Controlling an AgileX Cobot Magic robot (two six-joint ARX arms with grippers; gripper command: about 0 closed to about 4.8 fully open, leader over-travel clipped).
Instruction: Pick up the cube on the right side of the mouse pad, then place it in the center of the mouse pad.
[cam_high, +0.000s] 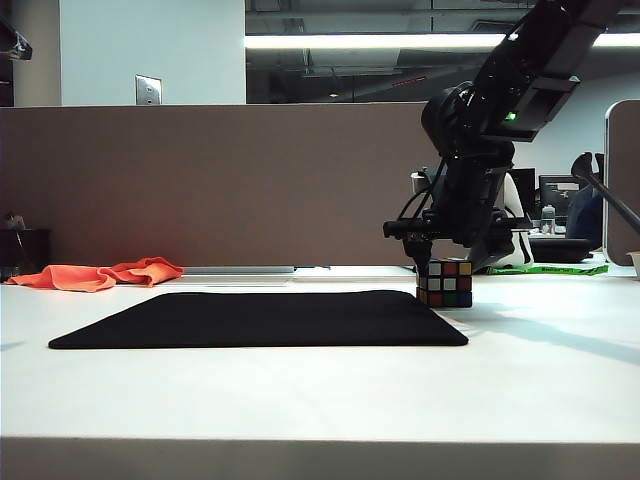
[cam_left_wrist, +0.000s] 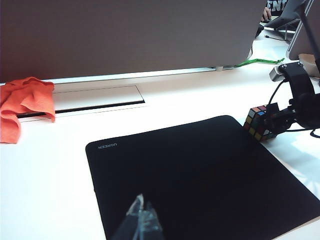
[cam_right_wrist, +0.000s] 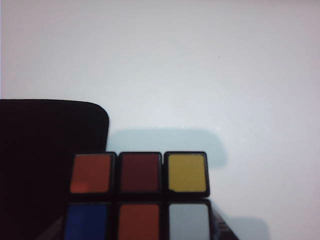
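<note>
1. Right gripper (cam_high: 443, 262) — I have it lowered onto the cube (cam_high: 445, 283), pointing at a slant, its body off to the right side of the cube. In the exterior view the fingers come down at the cube's upper edge; the pads already press the sides, so I count the cube as held.

2. Cube position — it sits on the white table (cam_high: 300, 400) between this gripper's fingers, just off the right edge of the mouse pad (cam_high: 260, 318) and near the pad's far right corner. It looks flat on the table, not lifted.

3. Right wrist view — the cube (cam_right_wrist: 140, 195) fills the near part of the picture, so the camera is close over it; the pad's rounded corner (cam_right_wrist: 50, 150) lies just beside it. No fingertip shows here.

4. Left gripper (cam_left_wrist: 140, 220) — I keep it parked high in the air, off to the left of the mouse pad (cam_left_wrist: 200, 175), well apart from the cube (cam_left_wrist: 257, 122), out of the working arm's path. Its pale fingertips lie close together with nothing between them.

5. Judgement — the step in hand is the grasp; the lift and the carry towards the pad's centre are not yet done.

6. Orange cloth (cam_high: 100, 274) — far from both grippers, beyond the pad's far left corner, no part of the task.
</note>
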